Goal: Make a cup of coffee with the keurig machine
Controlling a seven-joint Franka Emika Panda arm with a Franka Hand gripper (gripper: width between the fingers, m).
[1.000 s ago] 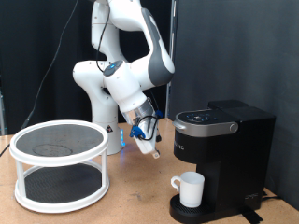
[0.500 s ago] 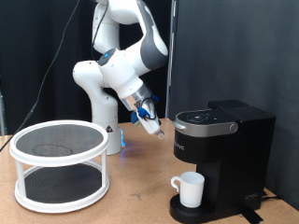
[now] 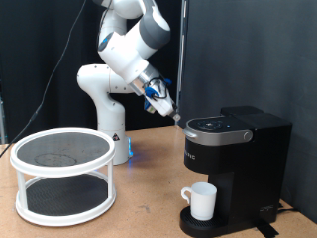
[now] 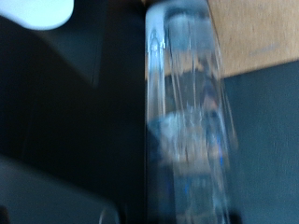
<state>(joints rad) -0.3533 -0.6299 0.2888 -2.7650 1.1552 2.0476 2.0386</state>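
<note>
The black keurig machine (image 3: 238, 164) stands at the exterior view's right with its lid down. The white cup (image 3: 201, 200) sits on its round drip base, under the spout. My gripper (image 3: 174, 118) hangs just above and to the left of the machine's top button panel (image 3: 216, 126), with the fingers tilted down towards it. The fingers are open with nothing between them. The wrist view is blurred: it shows a pale finger (image 4: 185, 112) over the dark machine (image 4: 65, 121) and a white patch, probably the cup (image 4: 37, 11).
A white round two-tier stand (image 3: 61, 174) with dark mesh shelves stands at the exterior view's left on the wooden table (image 3: 139, 213). The arm's white base (image 3: 102, 94) stands behind it. A black curtain closes the back.
My gripper has risen from low beside the machine and moved right, up to the level of the machine's top. The cup and machine have not moved.
</note>
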